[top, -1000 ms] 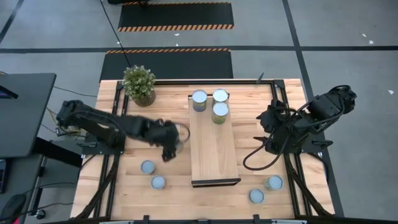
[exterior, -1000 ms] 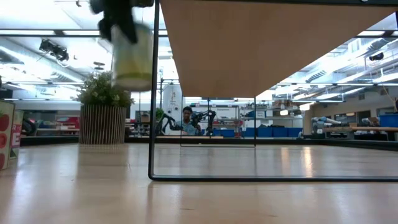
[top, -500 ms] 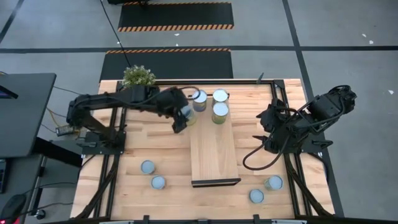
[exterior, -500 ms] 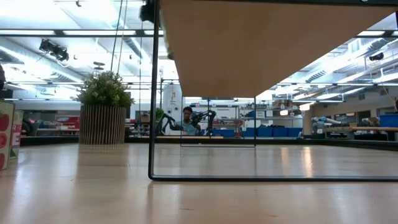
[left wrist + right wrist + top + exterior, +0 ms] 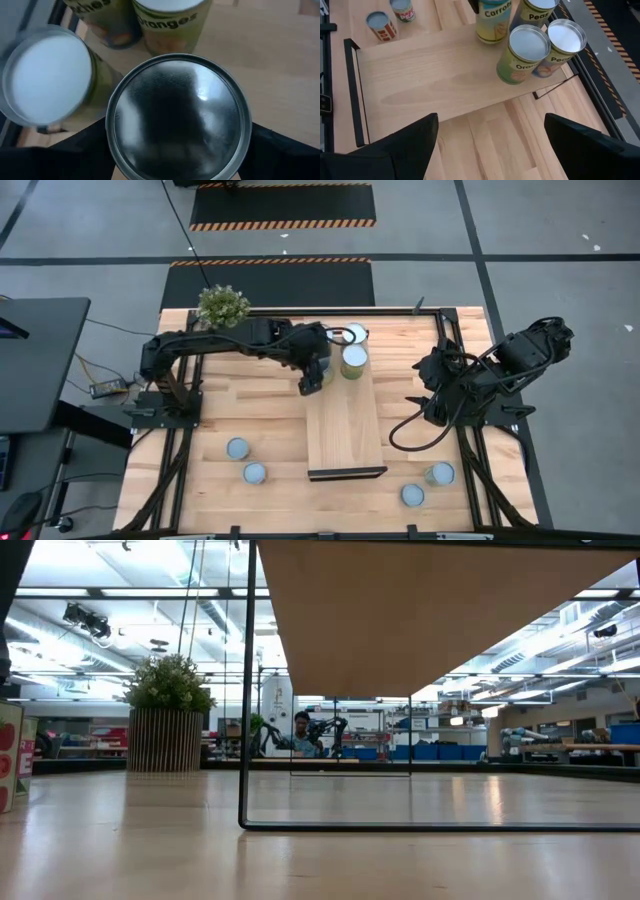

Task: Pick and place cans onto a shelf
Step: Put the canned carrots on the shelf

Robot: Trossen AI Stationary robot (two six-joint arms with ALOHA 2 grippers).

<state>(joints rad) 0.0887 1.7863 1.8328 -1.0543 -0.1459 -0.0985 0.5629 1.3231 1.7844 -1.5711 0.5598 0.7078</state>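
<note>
I have the left gripper (image 5: pixel 311 375) at the shelf's (image 5: pixel 345 435) far left corner, jaws spread around a can (image 5: pixel 177 117) that it holds over the board, just beside the three cans (image 5: pixel 353 360) already standing along the far end. From the wrist I see only its dark, shiny lid. Two more cans (image 5: pixel 246 461) stand on the table near its front edge, left of the shelf, and two (image 5: pixel 426 485) right of it. The right gripper (image 5: pixel 432 380) waits off the shelf's right side, fingers wide and empty.

I judge these cans stiff and fairly heavy for their size if full, with smooth paper-wrapped sides that could slip. Best taken across the middle of the body, squarely, kept upright; a tilt on release could knock the neighbours, which stand almost touching.

Writing: the left wrist shows "ranges" on one label, probably Oranges, and "ches" on another. The right wrist reads "Carro" on the held can (image 5: pixel 493 20), "Pea" on two cans, "Ora" on one. No brand that I can read.
</note>
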